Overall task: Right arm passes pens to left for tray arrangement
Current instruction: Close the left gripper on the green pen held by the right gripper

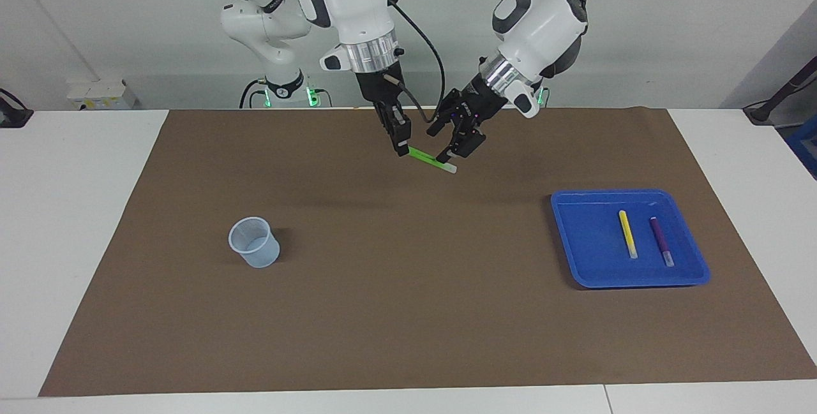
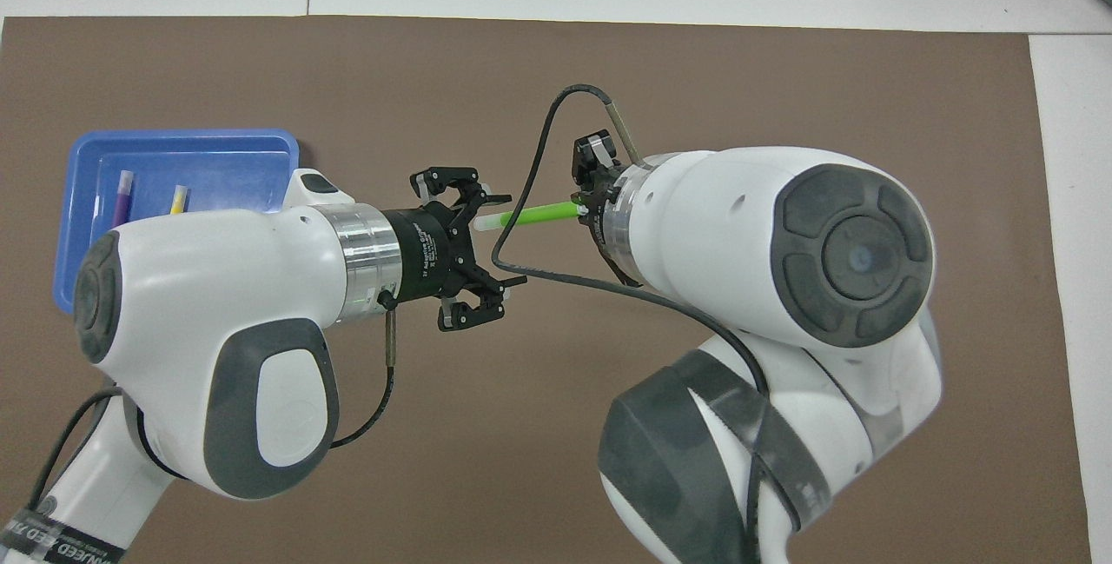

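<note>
My right gripper is shut on one end of the bright green pen and holds it level in the air over the mat's middle, near the robots. My left gripper is open at the pen's whitish tip, which lies between its spread fingers, close to one of them. The blue tray sits toward the left arm's end of the table. The yellow pen and the purple pen lie side by side in it.
A small translucent pale-blue cup stands on the brown mat toward the right arm's end; my right arm hides it in the overhead view. The right arm's black cable loops beside the green pen.
</note>
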Available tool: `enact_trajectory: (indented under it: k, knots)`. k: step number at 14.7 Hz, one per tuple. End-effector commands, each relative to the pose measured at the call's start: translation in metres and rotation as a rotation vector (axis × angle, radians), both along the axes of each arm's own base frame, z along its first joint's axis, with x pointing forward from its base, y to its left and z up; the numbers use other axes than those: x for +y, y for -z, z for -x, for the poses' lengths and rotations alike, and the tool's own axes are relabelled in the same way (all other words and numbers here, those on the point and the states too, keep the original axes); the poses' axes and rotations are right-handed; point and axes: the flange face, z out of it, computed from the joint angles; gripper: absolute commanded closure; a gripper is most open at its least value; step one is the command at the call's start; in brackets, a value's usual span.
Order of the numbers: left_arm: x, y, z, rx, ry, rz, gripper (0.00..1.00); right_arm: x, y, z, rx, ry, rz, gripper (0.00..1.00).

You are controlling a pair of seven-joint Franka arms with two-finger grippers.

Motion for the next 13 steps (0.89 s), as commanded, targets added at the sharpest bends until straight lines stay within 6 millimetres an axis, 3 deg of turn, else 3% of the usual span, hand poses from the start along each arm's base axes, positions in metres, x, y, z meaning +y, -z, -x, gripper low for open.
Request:
enact_trajectory:
  k: [1,4,5,12,13]
  knots:
    - [-0.0108,0.0069,0.0044,-0.013,-0.021,0.018,0.14,0.0025,0.0027,-0.0002,0.001,0.016,-0.022,1.0]
    - [-0.0176,0.007,0.0083,-0.011,-0.009,0.021,0.19,0.0025,0.0064,0.0007,0.006,0.014,-0.017,1.0]
    - [-0.0175,0.0084,0.008,-0.011,-0.009,0.02,0.43,0.0025,0.0056,0.0006,0.004,0.013,-0.018,1.0]
    - [-0.017,0.0076,0.0073,-0.02,-0.012,0.021,0.87,0.0025,0.0064,0.0007,0.005,0.01,-0.016,1.0]
    - [-0.0171,0.0075,0.0072,-0.025,-0.017,0.022,1.0,0.0024,0.0057,0.0012,0.005,0.01,-0.015,1.0]
